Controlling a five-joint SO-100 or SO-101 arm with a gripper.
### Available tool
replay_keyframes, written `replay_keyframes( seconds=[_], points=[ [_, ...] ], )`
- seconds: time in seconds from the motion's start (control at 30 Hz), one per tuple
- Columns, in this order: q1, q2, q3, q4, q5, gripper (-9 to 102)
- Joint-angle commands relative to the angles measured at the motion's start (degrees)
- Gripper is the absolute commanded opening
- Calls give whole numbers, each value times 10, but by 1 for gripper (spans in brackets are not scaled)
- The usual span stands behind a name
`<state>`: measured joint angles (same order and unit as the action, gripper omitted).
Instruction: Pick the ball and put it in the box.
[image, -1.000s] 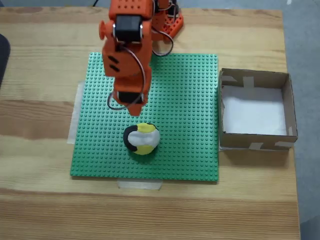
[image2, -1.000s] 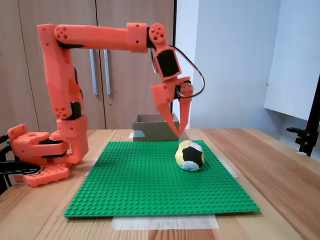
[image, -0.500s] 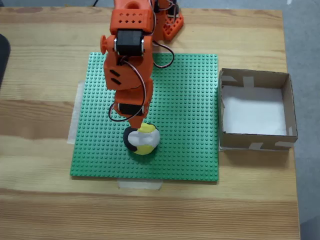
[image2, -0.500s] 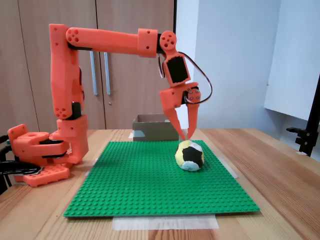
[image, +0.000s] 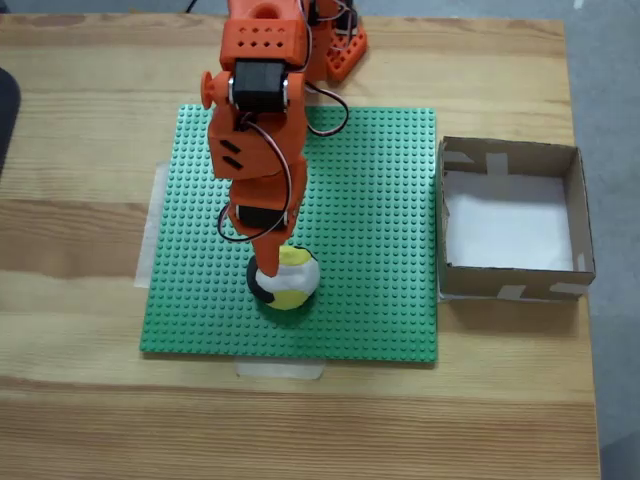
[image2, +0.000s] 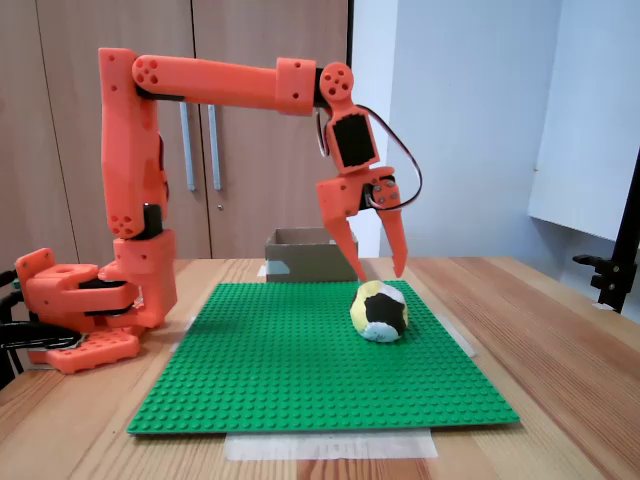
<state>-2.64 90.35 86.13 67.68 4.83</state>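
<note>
The yellow, black and white ball (image: 287, 280) (image2: 379, 311) rests on the green studded baseplate (image: 370, 220) (image2: 290, 360), toward its front edge in the top-down fixed view. My orange gripper (image: 272, 262) (image2: 380, 273) hangs directly above the ball, open, its fingertips just over the ball's top and spread less wide than the ball. Nothing is between the fingers. The brown cardboard box (image: 512, 220) with a white floor sits off the baseplate's right edge; in the side fixed view the box (image2: 305, 254) stands behind the arm.
The arm's orange base (image2: 80, 310) sits at the baseplate's far end. Pale tape (image: 280, 369) holds the baseplate to the wooden table (image: 90, 130). A black stand (image2: 618, 260) rises at the right in the side fixed view.
The gripper has moved slightly forward over the ball and stayed at about the same height. Its fingers, nearly together a second ago, have spread apart. The ball and box have not moved.
</note>
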Motion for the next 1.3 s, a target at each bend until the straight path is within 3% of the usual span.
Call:
replay_keyframes(
  seconds=[0.0, 1.27],
  points=[
    [0, 5, -1, -5, -8, 22],
    [-3, 5, 175, -186, -63, 19]
  ],
)
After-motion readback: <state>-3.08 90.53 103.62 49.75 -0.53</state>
